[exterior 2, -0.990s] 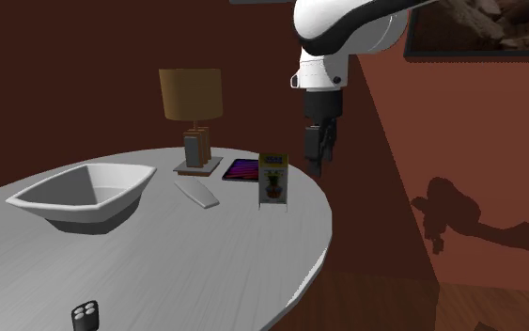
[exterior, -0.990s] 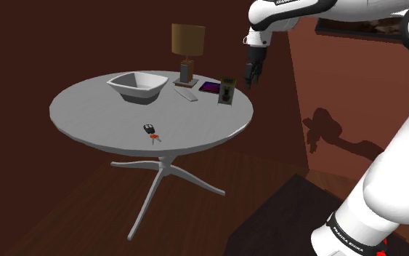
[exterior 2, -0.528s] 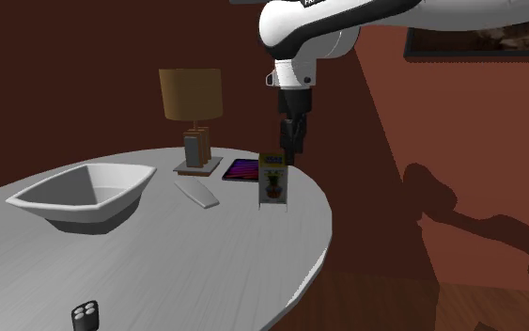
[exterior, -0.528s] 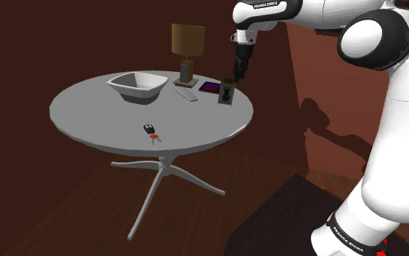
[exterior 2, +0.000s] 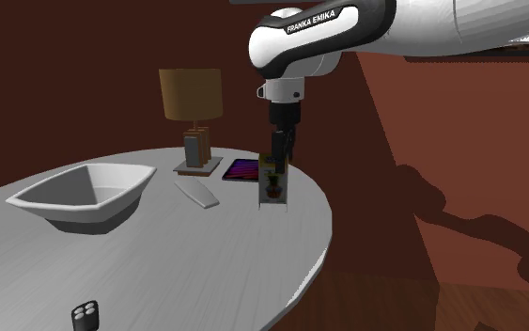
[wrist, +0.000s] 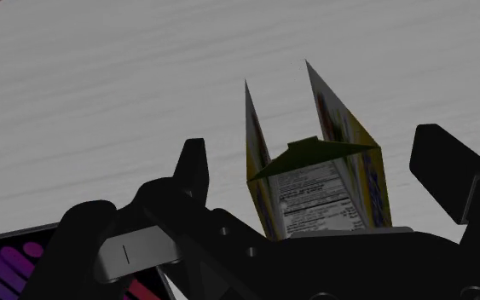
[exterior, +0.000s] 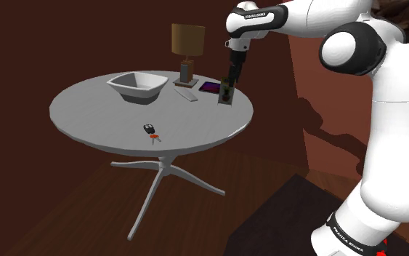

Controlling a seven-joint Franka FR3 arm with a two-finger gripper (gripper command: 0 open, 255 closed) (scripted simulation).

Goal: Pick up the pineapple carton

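The pineapple carton (exterior: 227, 94) (exterior 2: 273, 190) stands upright near the round grey table's (exterior: 101, 116) far right edge. It is yellow with a green top and a plant picture on its front. My black gripper (exterior: 232, 77) (exterior 2: 279, 160) hangs straight down over it, with the fingertips at the level of its top. In the wrist view the carton (wrist: 323, 183) sits between my two fingers (wrist: 192, 166), which stand wide apart and clear of its sides. The gripper (wrist: 319, 158) is open.
A tablet with a purple screen (exterior: 211, 86) (exterior 2: 242, 170) lies just behind the carton. A lamp (exterior: 187, 47), a grey remote (exterior: 187, 94) and a white bowl (exterior: 139, 86) are further along the table. A key fob (exterior: 150, 131) lies near the front edge.
The gripper has swung from off the table's right edge to directly above the carton and has come down around its top. The carton has not moved.
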